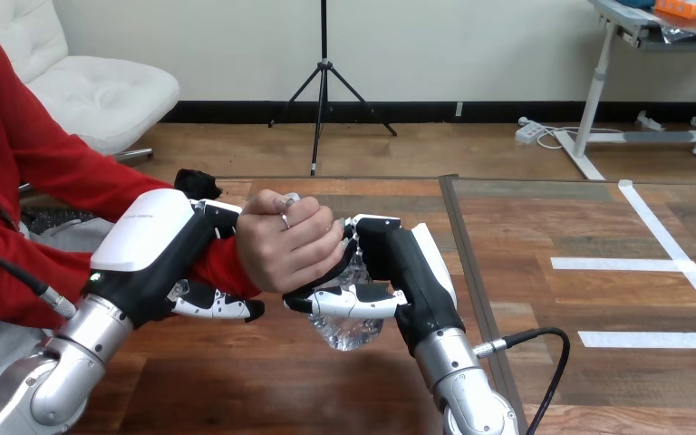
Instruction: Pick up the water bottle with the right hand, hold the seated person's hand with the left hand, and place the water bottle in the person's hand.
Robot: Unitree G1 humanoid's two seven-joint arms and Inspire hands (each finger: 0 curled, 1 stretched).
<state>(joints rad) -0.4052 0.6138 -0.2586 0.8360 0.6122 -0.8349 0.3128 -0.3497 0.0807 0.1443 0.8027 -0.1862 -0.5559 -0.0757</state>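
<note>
Head view, nearest first: my two silver forearms, low over the table (263,381). Left hand (159,263): fingers curled under the person's red-sleeved wrist (222,265), thumb over it. Right hand (408,272): clenched round the clear water bottle (349,328), whose top the person's hand (285,240) also grips. Risk, as I judge it: if I let go before their grip carries the weight, the bottle drops; if I squeeze harder, it crumples.

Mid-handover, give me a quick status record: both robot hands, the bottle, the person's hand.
left robot hand: curled round the person's wrist, at the red sleeve
right robot hand: fingers curled round the water bottle
water bottle: clear, crinkled, lower part showing below both grips
person's hand: closed round the bottle's upper part, against the right robot hand
handover: both on the bottle, not yet released
</note>
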